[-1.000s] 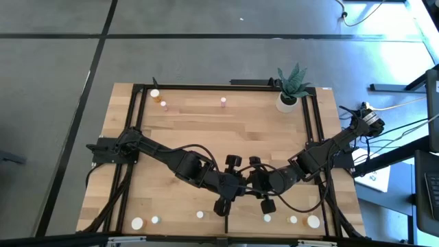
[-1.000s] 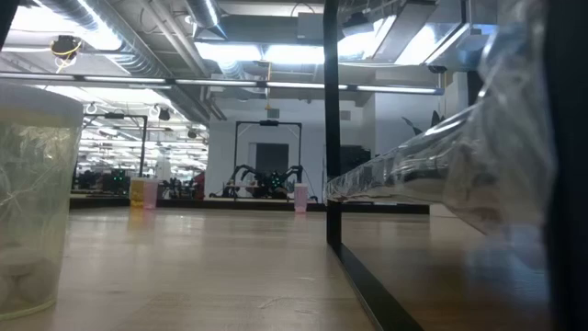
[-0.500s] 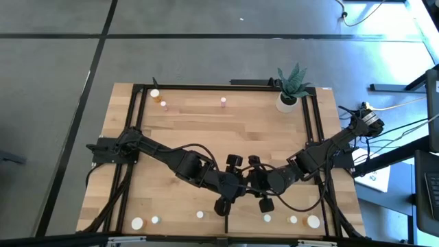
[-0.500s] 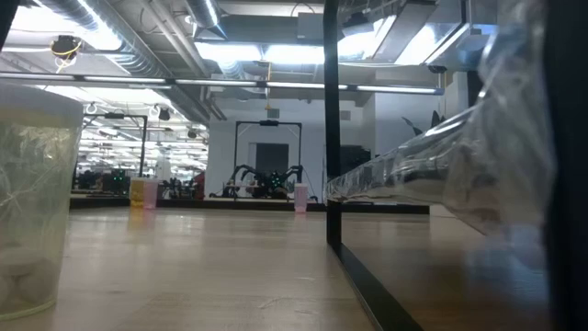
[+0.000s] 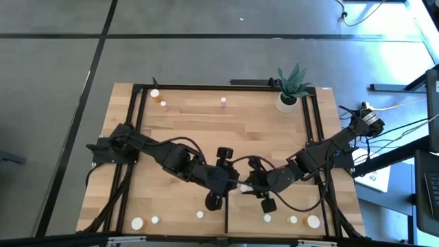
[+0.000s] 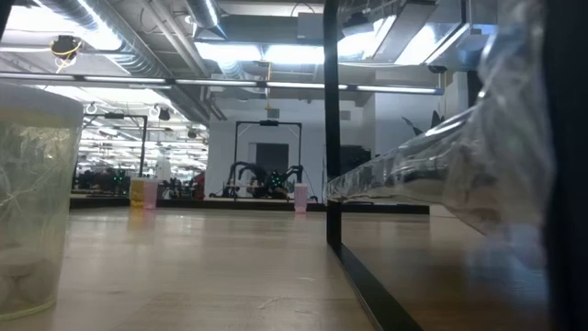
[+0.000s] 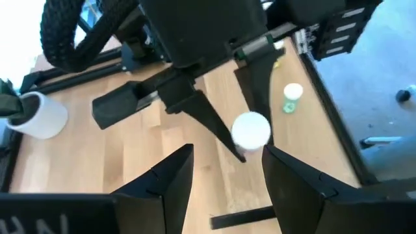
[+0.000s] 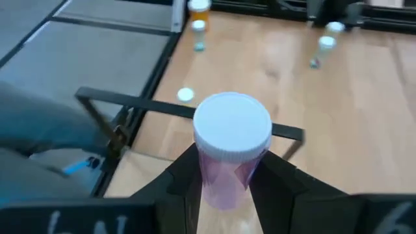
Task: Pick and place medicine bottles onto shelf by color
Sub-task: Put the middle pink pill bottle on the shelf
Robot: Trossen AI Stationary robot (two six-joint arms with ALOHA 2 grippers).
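My right gripper [image 8: 224, 170] is clamped on a pink round medicine bottle with a white cap [image 8: 232, 146], fingers pressed on both sides of its body, bottle upright. From overhead the right gripper [image 5: 245, 186] sits near the table's middle, on the side away from the potted green plant in a white pot [image 5: 289, 92], with the bottle's white cap [image 5: 244, 186] just visible at its tip.

My left gripper [image 7: 224, 170] has its fingers parted to a middling gap, nothing between them. It faces the right gripper and the white cap [image 7: 251, 129] it carries, close up but not touching as far as I can tell. Overhead, the left gripper [image 5: 233, 182] is just beside the right one, tip to tip.

Small white-capped bottles [image 5: 199, 215] stand in a row along the table edge farthest from the plant. Three more are on the plant's side: an orange one [image 5: 163, 104] and two pink ones [image 5: 223, 101].

The light-wood shelf panel with a dark upright edge [image 6: 333, 129] shows in the low view; which part of the overhead table it is, I can't say for sure.
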